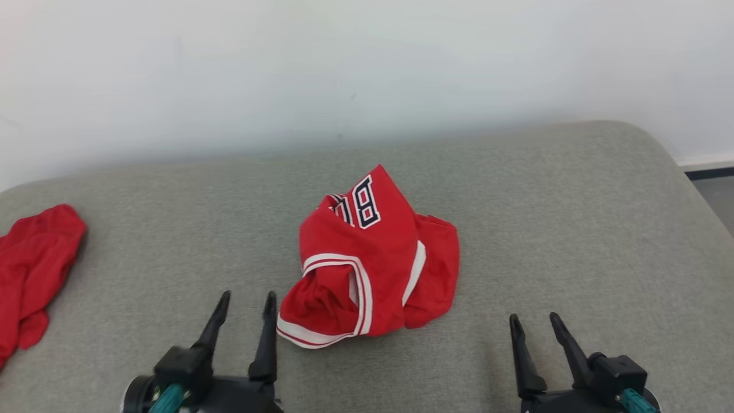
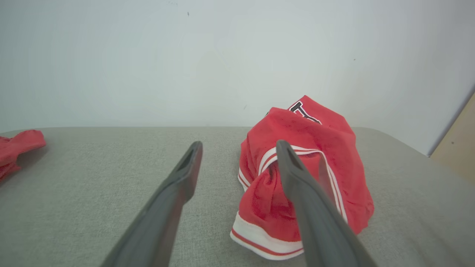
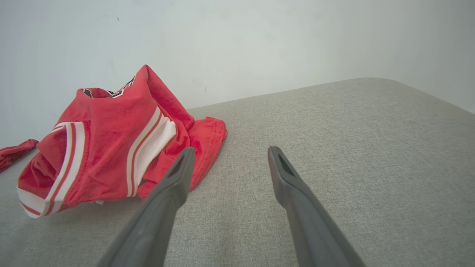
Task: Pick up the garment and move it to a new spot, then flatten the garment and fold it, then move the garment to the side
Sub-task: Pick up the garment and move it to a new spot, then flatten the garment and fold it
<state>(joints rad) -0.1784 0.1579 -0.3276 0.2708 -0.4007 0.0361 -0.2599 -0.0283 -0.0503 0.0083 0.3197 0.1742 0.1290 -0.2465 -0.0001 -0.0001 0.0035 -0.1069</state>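
The garment (image 1: 367,258) is a red jersey with white trim and dark lettering, lying crumpled in a heap on the grey cushion's middle. It also rises in the left wrist view as the garment (image 2: 315,148) and sits at the left of the right wrist view as the garment (image 3: 107,144). My left gripper (image 1: 248,298) stands open just left of the heap's near edge, with nothing between its fingers. My right gripper (image 1: 535,319) is open too, well to the right of the heap over bare cushion.
A second red cloth (image 1: 34,269) lies at the cushion's far left edge. The grey cushion (image 1: 573,218) backs onto a white wall (image 1: 367,69). Its right edge drops off toward the floor (image 1: 717,195).
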